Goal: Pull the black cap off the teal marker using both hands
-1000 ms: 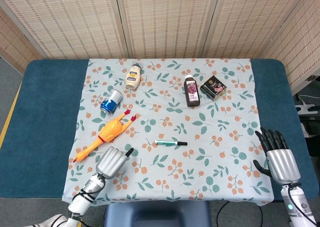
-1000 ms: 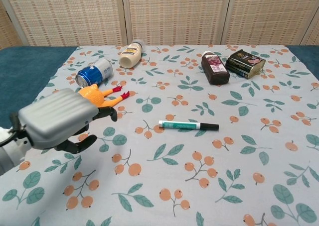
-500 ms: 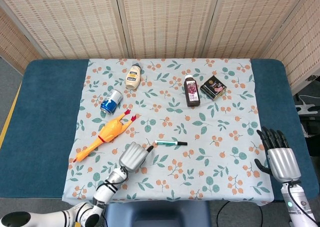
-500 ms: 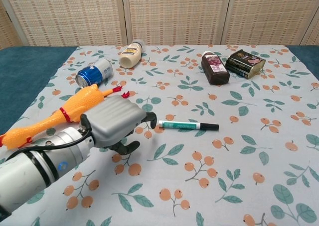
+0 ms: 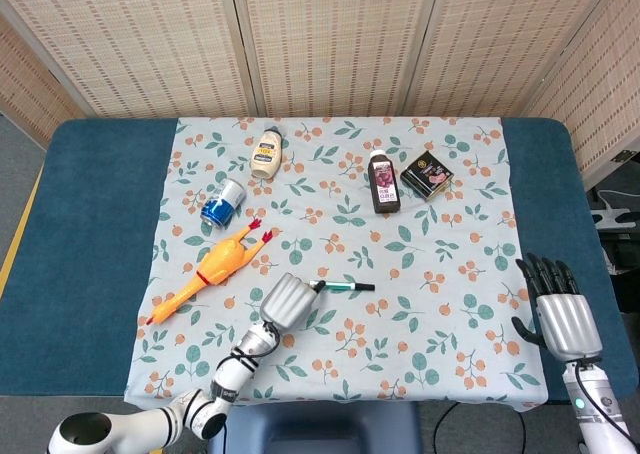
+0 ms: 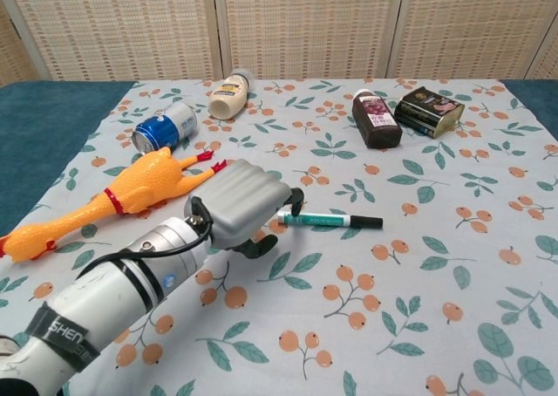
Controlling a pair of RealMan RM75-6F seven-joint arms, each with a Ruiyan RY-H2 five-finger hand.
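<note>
1. The left hand is reaching across the flowered tablecloth with its grey back turned up and its forearm running down toward the near left edge of the table.
2. Its fingers are curling loosely downward with nothing in them; one dark fingertip is hovering right at the teal end of the marker, and whether it is touching cannot be told.
3. The teal marker is lying flat near the middle of the cloth, its black cap pointing toward the robot's right, still seated on the barrel.
4. The right hand is hanging at the right edge of the table, well apart from the marker, fingers extended and slightly spread, gripping nothing; only the head view is showing it.
5. A rubber chicken is lying just beside the left forearm, with a blue can and a cream bottle farther back.
6. A dark bottle and a dark box are resting toward the far right.
</note>
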